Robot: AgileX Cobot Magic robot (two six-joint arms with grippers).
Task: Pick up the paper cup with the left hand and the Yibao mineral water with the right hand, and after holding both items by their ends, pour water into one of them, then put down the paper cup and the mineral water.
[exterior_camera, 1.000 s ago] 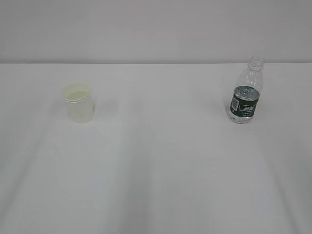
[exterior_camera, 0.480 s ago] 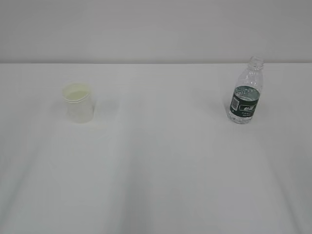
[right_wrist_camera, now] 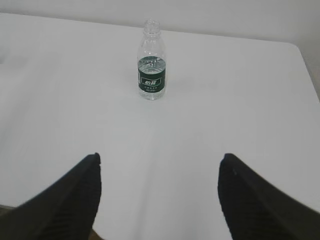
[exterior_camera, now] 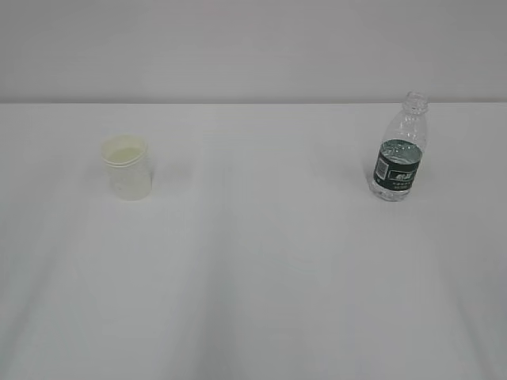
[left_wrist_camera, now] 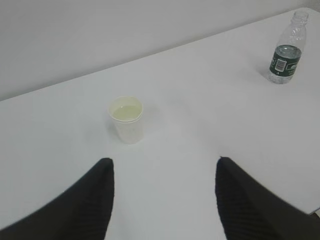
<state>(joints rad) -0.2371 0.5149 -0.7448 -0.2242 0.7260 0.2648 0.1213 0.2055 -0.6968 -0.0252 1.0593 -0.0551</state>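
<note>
Both claws stand wide and hold nothing: the left gripper hangs well short of the paper cup, the right gripper well short of the Yibao mineral water. Only the dark finger ends show, cut off at the frame's lower edge. Neither arm appears in the exterior view. Cup stands far left, bottle far right on the white table, well apart, both upright.

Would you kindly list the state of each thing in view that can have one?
Paper cup: upright on the table, untouched.
Water bottle: upright, capless, partly filled, untouched.
Left end effector: open, empty, well short of the cup.
Right end effector: open, empty, well short of the bottle.
</note>
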